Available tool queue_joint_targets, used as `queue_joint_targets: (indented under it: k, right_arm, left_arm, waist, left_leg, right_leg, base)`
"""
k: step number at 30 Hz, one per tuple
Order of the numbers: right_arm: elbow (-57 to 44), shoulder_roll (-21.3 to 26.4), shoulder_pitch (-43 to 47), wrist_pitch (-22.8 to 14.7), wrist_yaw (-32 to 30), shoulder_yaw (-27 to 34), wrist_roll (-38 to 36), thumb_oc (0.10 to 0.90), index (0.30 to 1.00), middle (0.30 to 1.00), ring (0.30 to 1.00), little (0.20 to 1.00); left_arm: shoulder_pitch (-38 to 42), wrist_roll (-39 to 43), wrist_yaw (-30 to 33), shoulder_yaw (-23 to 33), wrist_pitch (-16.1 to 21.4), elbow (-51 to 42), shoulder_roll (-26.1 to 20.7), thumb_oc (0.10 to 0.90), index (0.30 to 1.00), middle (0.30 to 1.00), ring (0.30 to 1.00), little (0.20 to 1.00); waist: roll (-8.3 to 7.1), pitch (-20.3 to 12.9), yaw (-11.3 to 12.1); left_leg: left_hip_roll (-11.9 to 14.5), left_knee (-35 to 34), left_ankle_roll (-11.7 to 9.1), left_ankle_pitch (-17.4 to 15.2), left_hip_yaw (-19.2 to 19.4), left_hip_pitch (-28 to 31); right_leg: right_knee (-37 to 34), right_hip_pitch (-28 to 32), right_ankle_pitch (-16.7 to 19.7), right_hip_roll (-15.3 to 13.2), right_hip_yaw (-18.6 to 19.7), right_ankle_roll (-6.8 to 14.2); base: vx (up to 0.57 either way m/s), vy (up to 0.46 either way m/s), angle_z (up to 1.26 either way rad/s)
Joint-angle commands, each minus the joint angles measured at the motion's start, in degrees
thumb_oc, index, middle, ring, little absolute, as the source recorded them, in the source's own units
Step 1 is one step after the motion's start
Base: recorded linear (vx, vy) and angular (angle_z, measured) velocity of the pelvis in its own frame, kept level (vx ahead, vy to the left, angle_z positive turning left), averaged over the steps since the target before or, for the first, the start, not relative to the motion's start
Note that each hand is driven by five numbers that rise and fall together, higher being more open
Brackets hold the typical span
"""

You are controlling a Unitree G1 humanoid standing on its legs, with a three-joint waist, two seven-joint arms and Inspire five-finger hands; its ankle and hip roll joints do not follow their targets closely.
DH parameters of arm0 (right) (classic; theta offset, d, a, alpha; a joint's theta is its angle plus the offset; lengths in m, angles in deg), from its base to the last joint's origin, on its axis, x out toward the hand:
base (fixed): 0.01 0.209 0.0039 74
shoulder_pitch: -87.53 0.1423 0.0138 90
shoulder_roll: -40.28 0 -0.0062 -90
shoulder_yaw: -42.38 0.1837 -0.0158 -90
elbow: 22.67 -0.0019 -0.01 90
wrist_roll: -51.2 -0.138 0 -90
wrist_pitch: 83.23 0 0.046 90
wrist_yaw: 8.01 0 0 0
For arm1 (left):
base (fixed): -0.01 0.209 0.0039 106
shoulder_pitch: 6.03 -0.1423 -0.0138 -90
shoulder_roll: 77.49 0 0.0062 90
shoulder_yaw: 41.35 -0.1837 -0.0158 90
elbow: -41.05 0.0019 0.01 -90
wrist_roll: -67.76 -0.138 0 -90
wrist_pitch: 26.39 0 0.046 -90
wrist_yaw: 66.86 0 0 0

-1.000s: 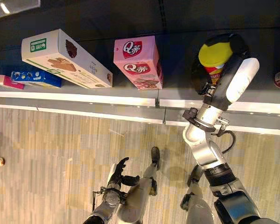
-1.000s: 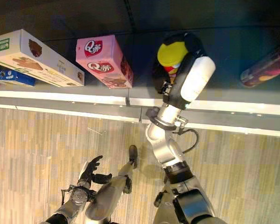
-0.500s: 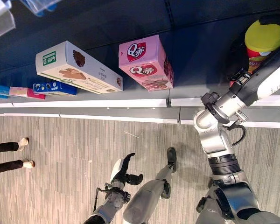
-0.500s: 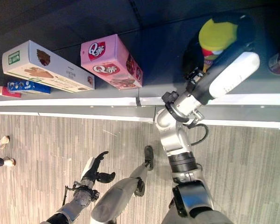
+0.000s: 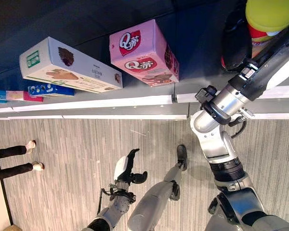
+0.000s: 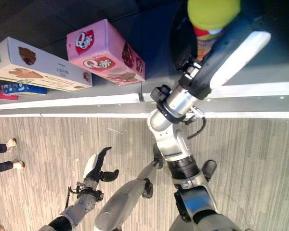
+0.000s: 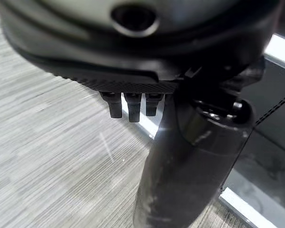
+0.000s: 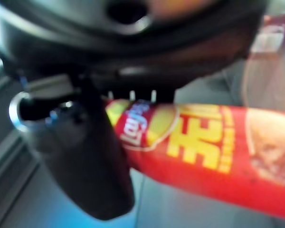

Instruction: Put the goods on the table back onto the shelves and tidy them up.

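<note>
My right hand (image 5: pixel 235 44) is shut on a red canister with a yellow lid (image 5: pixel 266 18) and holds it upright above the dark table (image 5: pixel 86 24) at the far right. In the right wrist view the red canister (image 8: pixel 204 147) lies across the palm, with the thumb (image 8: pixel 85 156) curled against it. On the table lie a pink box (image 5: pixel 144 53), a long white box (image 5: pixel 67 67), a small blue box (image 5: pixel 50 89) and a flat pink box (image 5: pixel 19 96). My left hand (image 5: pixel 127 166) hangs open low over the floor, away from the table.
The table's white front edge (image 5: pixel 111 102) runs across the view, with grey wood-look floor (image 5: pixel 62 144) below it. A person's legs and shoes (image 5: pixel 14 161) stand at the far left. Another dark-red canister (image 8: pixel 275 33) lies beyond the held one.
The camera has shifted. My right arm has stretched further out, carrying the canister up towards the table's far right. The left hand still hangs open.
</note>
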Motion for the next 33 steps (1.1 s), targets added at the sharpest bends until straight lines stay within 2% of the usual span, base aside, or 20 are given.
queue_joint_targets:
  k: [1, 19, 20, 21, 33]
  right_arm:
    - [-6.9, 0.4, 5.7, -4.6, 0.5, -3.6, 7.8, 0.400, 0.300, 0.300, 0.300, 0.300]
    - [-4.8, 2.1, 2.8, -4.6, 1.1, -5.8, 6.8, 0.400, 0.300, 0.300, 0.300, 0.300]
    - [-4.3, 2.2, 2.7, -4.5, 1.1, -5.9, 6.5, 0.755, 0.832, 0.832, 0.832, 0.832]
    - [-3.9, 2.3, 2.4, -4.5, 1.3, -6.0, 6.5, 0.800, 0.900, 0.900, 0.900, 0.900]
    - [-2.2, 1.8, 1.4, -4.8, -0.2, -4.5, 4.8, 0.800, 0.900, 0.900, 0.900, 0.900]
  left_arm:
    - [1.1, -2.3, 6.2, -1.0, 1.4, -1.4, -5.8, 0.800, 0.900, 0.900, 0.900, 0.900]
    - [0.6, -2.7, 9.2, 2.2, 0.5, -2.7, -6.9, 0.800, 0.900, 0.900, 0.900, 0.900]
    - [0.6, -2.7, 9.3, 2.3, 0.5, -3.0, -7.0, 0.800, 0.900, 0.900, 0.900, 0.900]
    - [0.6, -2.7, 9.3, 2.4, 0.4, -2.9, -7.0, 0.800, 0.900, 0.900, 0.900, 0.900]
    - [0.8, -2.3, 10.2, 3.4, -0.1, -2.3, -7.0, 0.800, 0.900, 0.900, 0.900, 0.900]
  waist:
    - [-5.15, -0.8, 0.5]
    - [-7.46, 0.2, -1.3]
    - [-7.55, 0.3, -1.3]
    - [-7.62, 0.4, -1.3]
    - [-8.13, 0.1, -1.6]
  left_leg:
    - [4.3, 6.1, -6.0, -9.0, 0.3, -4.2]
    - [4.9, 6.6, -6.1, -9.3, 0.5, -5.8]
    - [5.0, 6.6, -6.1, -9.3, 0.4, -5.9]
    - [5.1, 6.6, -6.2, -9.3, 0.3, -6.0]
    - [5.3, 6.6, -6.4, -9.3, 0.2, -6.0]
  right_leg:
    - [0.0, -0.6, 4.1, -8.2, -1.3, 4.2]
    - [1.1, -3.0, 3.9, -8.0, -0.7, 3.9]
    - [1.0, -3.0, 3.9, -7.9, -0.7, 3.8]
    - [1.1, -3.1, 3.8, -7.9, -0.7, 3.8]
    - [1.3, -3.5, 3.7, -7.6, -0.6, 3.8]
  base:
    - [0.01, 0.002, -0.04]
    - [0.00, -0.001, -0.01]
    - [0.00, 0.000, 0.00]
    - [0.00, 0.000, 0.00]
    - [0.00, 0.000, -0.02]
